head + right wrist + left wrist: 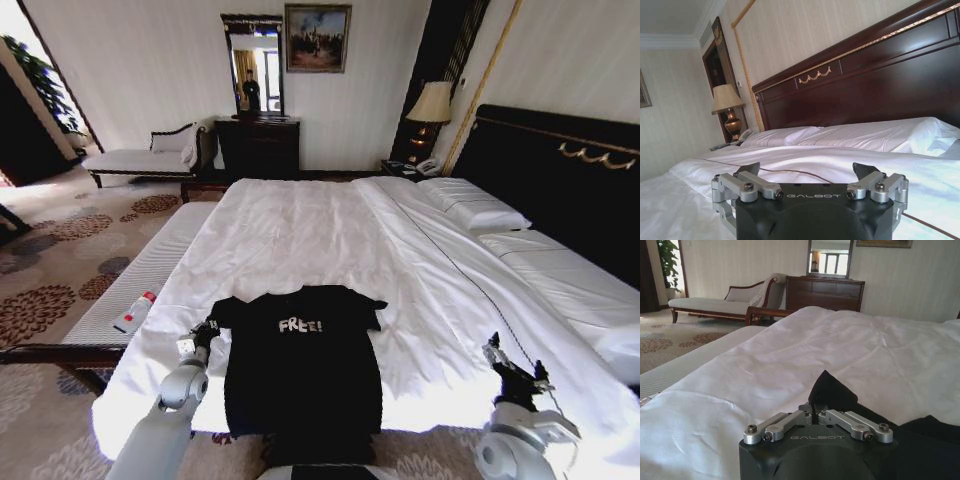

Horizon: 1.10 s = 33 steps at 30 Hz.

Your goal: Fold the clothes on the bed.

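Observation:
The clothes are one black T-shirt [300,370] with white "FREE!" lettering, lying flat and face up near the foot of the bed [300,240]. My left gripper [207,332] is at the shirt's left sleeve. In the left wrist view the left gripper [816,410] is shut on a raised peak of the black fabric [832,390]. My right gripper [510,362] hovers over the white sheet well to the right of the shirt, not touching it. In the right wrist view the right gripper [805,170] is open with nothing between its fingers.
A white striped bench [130,290] runs along the bed's left side with a red-capped bottle [135,312] on it. Pillows [475,205] and the dark headboard [560,170] are to the right. A chaise [145,155], dresser [258,145] and lamp [432,103] stand along the far wall.

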Tool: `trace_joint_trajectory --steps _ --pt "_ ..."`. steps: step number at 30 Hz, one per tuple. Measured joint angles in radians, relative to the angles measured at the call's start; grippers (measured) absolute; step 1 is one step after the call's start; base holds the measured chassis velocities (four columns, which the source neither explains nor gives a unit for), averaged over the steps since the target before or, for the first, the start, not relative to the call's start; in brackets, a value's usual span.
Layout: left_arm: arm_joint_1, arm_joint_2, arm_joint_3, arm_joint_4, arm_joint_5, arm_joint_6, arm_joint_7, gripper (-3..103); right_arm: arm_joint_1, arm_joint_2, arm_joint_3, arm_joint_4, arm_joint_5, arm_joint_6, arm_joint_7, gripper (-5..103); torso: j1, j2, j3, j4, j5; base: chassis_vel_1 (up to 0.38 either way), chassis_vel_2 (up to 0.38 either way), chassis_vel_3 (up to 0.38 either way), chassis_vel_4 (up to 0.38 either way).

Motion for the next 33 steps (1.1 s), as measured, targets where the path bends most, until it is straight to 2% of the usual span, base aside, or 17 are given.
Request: trace_joint_trajectory --steps 3,8,17,18,20,21,22,24,25,27,28,29,30,33 --pt "-0.025 0.013 -0.022 0.012 -0.069 0.014 -0.019 1 0.0 0.001 -0.002 -0.001 -0.001 0.0 0.0 100 0.0 0.0 0.0 -0.0001 0.0001 0.0 0.0 0.0 0.0" --pt "-0.034 0.018 -0.032 0.04 -0.099 0.018 -0.026 1 0.002 0.0 -0.002 -0.005 -0.002 -0.001 0.0 100 0.0 0.0 0.0 0.0003 -0.0001 0.0 0.0 0.0 0.0" --pt "-0.039 0.012 -0.033 0.074 -0.103 0.022 -0.045 0 0.011 0.0 -0.005 -0.02 -0.004 -0.002 0.001 100 0.0 0.0 0.0 0.0001 0.0001 0.0 0.0 0.0 0.0" --pt "-0.035 0.01 -0.033 0.074 -0.1 0.017 -0.046 6 0.012 0.001 -0.007 -0.022 -0.004 -0.002 0.001 100 0.0 0.0 0.0 0.0002 0.0001 0.0 0.0 0.0 0.0" --pt "-0.029 0.009 -0.033 0.074 -0.1 0.011 -0.046 6 0.013 0.001 -0.008 -0.023 -0.005 -0.002 0.001 100 0.0 0.0 0.0 0.0003 0.0002 0.0 0.0 0.0 0.0" --pt "-0.017 0.005 -0.035 0.07 -0.106 0.002 -0.046 16 0.015 0.002 -0.008 -0.027 -0.005 -0.002 0.001 100 0.0 0.0 0.0 0.0003 0.0001 0.0 0.0 0.0 0.0" --pt "-0.001 0.002 -0.042 0.062 -0.12 -0.006 -0.046 16 0.016 0.003 -0.009 -0.031 -0.006 -0.002 0.001 100 0.0 0.0 0.0 0.0003 0.0 0.0 0.0 0.0 0.0" --pt "0.017 -0.001 -0.054 0.052 -0.145 -0.014 -0.046 27 0.017 0.002 -0.009 -0.036 -0.006 -0.002 0.001 100 0.0 0.0 0.0 0.0002 0.0002 0.0 0.0 0.0 0.0" --pt "0.017 -0.001 -0.054 0.052 -0.145 -0.014 -0.046 27 0.017 0.002 -0.009 -0.036 -0.006 -0.002 0.001 100 0.0 0.0 0.0 0.0002 0.0002 0.0 0.0 0.0 0.0" --pt "0.05 -0.008 -0.088 0.04 -0.203 -0.026 -0.046 38 0.021 0.0 -0.01 -0.045 -0.006 -0.001 0.001 100 0.0 0.0 0.0 0.0004 0.0001 0.0 0.0 0.0 0.0" --pt "0.061 -0.01 -0.104 0.036 -0.231 -0.029 -0.046 38 0.023 -0.001 -0.01 -0.048 -0.006 0.0 0.001 100 0.0 0.0 0.0 0.0003 0.0002 0.0 0.0 0.0 0.0" --pt "0.073 -0.011 -0.116 0.032 -0.254 -0.03 -0.046 43 0.025 -0.001 -0.01 -0.051 -0.006 0.0 0.001 100 0.0 0.0 0.0 0.0003 0.0002 0.0 0.0 0.0 0.0" --pt "0.073 -0.011 -0.116 0.032 -0.254 -0.03 -0.046 43 0.025 -0.001 -0.01 -0.051 -0.006 0.0 0.001 100 0.0 0.0 0.0 0.0003 0.0002 0.0 0.0 0.0 0.0" --pt "0.134 -0.011 -0.128 0.011 -0.261 -0.04 -0.026 59 0.033 -0.005 -0.016 -0.06 -0.006 0.001 0.001 100 0.0 0.0 0.0 0.0002 0.0002 0.0 0.0 0.0 0.0"
